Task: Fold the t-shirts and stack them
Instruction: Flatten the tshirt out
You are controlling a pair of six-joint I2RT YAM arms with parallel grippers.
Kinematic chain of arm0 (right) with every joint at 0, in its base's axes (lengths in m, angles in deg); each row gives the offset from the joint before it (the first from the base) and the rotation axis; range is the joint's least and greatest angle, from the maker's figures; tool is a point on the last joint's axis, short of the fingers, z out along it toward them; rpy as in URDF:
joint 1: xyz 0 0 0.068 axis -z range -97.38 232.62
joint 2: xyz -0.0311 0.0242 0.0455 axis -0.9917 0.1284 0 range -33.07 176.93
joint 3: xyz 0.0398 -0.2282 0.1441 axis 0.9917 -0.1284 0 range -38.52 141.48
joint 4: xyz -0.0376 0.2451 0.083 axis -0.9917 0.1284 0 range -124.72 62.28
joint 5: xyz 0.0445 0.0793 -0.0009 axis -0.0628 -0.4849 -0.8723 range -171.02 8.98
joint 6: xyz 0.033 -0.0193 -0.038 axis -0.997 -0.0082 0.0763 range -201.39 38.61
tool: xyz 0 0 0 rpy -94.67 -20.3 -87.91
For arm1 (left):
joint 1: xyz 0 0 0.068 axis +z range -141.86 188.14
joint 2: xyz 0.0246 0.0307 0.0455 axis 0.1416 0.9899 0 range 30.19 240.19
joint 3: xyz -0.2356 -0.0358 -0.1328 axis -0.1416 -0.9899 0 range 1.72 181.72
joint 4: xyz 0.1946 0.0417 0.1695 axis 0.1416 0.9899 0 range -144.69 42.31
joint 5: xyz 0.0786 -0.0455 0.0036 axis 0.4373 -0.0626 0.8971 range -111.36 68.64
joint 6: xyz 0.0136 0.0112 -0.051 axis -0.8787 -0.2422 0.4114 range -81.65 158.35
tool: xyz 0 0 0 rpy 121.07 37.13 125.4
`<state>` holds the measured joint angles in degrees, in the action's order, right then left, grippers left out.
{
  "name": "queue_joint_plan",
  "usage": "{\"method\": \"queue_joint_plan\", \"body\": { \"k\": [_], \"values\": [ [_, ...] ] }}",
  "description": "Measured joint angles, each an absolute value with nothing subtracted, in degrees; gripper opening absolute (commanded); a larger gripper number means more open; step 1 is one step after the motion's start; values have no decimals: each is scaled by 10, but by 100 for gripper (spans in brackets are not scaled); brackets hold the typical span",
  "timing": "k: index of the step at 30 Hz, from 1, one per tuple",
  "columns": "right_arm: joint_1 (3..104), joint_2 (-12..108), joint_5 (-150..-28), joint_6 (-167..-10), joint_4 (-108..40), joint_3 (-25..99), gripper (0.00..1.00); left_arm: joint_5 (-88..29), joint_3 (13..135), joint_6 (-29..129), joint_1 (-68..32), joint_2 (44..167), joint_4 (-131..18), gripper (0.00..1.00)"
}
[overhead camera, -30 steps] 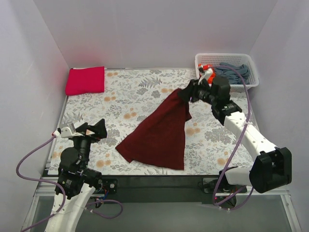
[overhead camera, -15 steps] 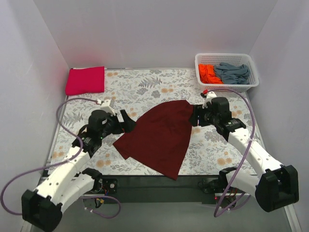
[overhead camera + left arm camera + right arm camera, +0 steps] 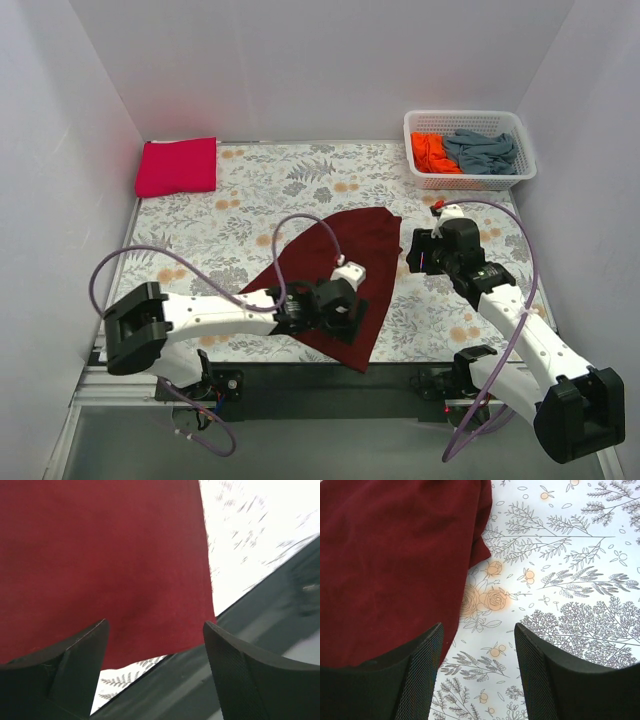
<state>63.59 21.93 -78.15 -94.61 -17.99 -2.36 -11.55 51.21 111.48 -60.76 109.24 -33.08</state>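
Maroon t-shirt [image 3: 345, 250] spread on the tablecloth [image 3: 250, 190]; my left gripper [image 3: 155, 625] stands wide over its near edge; right gripper [image 3: 478, 627] wide, empty, beside its right edge.

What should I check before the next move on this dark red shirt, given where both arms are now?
1. Left pincer open and empty: ok, jaws apart above the near hem of the dark maroon cloth t-shirt.
2. Right pincer open and empty: ok, over the floral-patterned table cloth, beside the shirt's right edge.
3. Shirt spread flat: not ok, its right edge is folded over itself.
4. Shirt wholly on the cloth: not ok, its near corner reaches past the front edge.
5. Stack spot free of arms: ok, the folded magenta-pink cloth t-shirt lies alone in the far left corner.
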Motion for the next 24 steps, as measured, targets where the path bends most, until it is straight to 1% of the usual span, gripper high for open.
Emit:
{"method": "queue_joint_plan", "body": {
  "k": [4,7,10,13,14,16,20,24],
  "values": [
    [636,212,-765,-952,-181,-30,65,-51,576,1117,-678,1209,-289,66],
    [637,212,-761,-956,-181,-37,65,-21,617,1117,-711,1284,-263,66],
    [637,213,-758,-960,-181,-43,65,-10,635,1118,-725,1317,-249,66],
    [637,213,-756,-962,-181,-47,65,-5,652,1119,-726,1331,-247,64],
    [637,213,-756,-962,-181,-47,65,-4,656,1121,-726,1336,-246,60],
    [637,213,-756,-962,-182,-47,65,-1,659,1132,-724,1340,-247,57],
    [638,213,-756,-962,-182,-47,65,4,633,1153,-701,1324,-260,56],
    [638,218,-759,-962,-182,-47,65,13,559,1165,-617,1261,-266,57]
  ]
}}
